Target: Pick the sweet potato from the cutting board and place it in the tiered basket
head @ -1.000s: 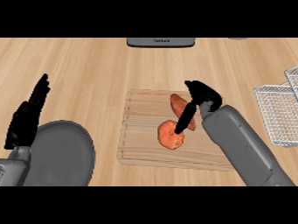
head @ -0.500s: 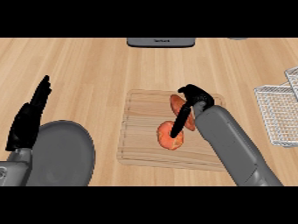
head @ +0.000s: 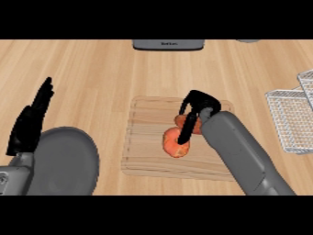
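On the wooden cutting board [head: 145, 153], the right hand [head: 198, 104] curls its fingers [head: 186, 132] round the half-hidden sweet potato [head: 171, 146]; left hand [head: 30, 124] straight-fingered.

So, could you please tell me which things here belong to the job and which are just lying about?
Part of the job: sweet potato; cutting board under it; tiered basket at the right; right robot hand, curled on the sweet potato.
Lying about: grey plate at lower left; grey appliance at the far edge; left robot hand, resting open at the left.

Kitchen: wooden counter [head: 84, 64], cutting board [head: 145, 151], wire basket [head: 295, 124].
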Available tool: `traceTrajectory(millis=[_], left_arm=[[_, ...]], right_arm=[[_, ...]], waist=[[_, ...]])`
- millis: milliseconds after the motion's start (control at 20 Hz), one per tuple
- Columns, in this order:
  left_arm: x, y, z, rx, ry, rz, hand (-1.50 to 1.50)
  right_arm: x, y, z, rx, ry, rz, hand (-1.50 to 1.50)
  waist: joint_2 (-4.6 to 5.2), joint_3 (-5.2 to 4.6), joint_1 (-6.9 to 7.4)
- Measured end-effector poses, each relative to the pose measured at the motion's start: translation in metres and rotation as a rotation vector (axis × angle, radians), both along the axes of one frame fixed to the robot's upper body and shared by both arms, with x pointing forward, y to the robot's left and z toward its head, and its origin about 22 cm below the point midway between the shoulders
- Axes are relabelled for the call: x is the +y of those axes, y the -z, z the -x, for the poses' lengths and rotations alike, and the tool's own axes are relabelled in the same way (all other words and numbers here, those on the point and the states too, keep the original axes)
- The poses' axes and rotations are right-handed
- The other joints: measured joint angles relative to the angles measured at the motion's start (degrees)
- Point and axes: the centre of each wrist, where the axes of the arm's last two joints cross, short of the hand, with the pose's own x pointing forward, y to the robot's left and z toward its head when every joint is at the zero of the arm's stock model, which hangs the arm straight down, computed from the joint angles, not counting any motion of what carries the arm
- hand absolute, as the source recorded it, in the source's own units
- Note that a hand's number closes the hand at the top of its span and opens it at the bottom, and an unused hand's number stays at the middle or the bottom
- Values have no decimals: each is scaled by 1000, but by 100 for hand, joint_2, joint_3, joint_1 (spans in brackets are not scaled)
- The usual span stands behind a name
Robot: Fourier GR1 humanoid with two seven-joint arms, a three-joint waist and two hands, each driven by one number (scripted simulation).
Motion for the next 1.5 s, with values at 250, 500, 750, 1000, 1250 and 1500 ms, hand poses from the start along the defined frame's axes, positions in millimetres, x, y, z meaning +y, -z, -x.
traceTrajectory(millis=[250, 500, 750, 1000, 1250, 1500], left_arm=[[2, -1, -1, 0, -6, 6, 0], [14, -1, 8, 12, -30, 3, 0], [18, 5, 15, 25, -49, 6, 0], [19, 5, 17, 24, -57, 3, 0], [13, 5, 13, 17, -54, 5, 0], [10, 3, 13, 6, -33, 2, 0]], right_arm=[[4, -9, 1, -12, 64, -88, 150], [11, -9, 47, -175, 1, -99, 150], [13, -30, 102, -408, -47, -133, 150], [-3, -73, 141, -688, 53, -238, 150], [-31, -125, 177, -957, 132, -258, 150], [-63, -162, 192, -1102, 192, -161, 150]], waist=[[15, 12, -7], [-43, 16, -143], [-81, 20, -272], [-78, 25, -315], [-45, 23, -277], [-10, 22, -157]])
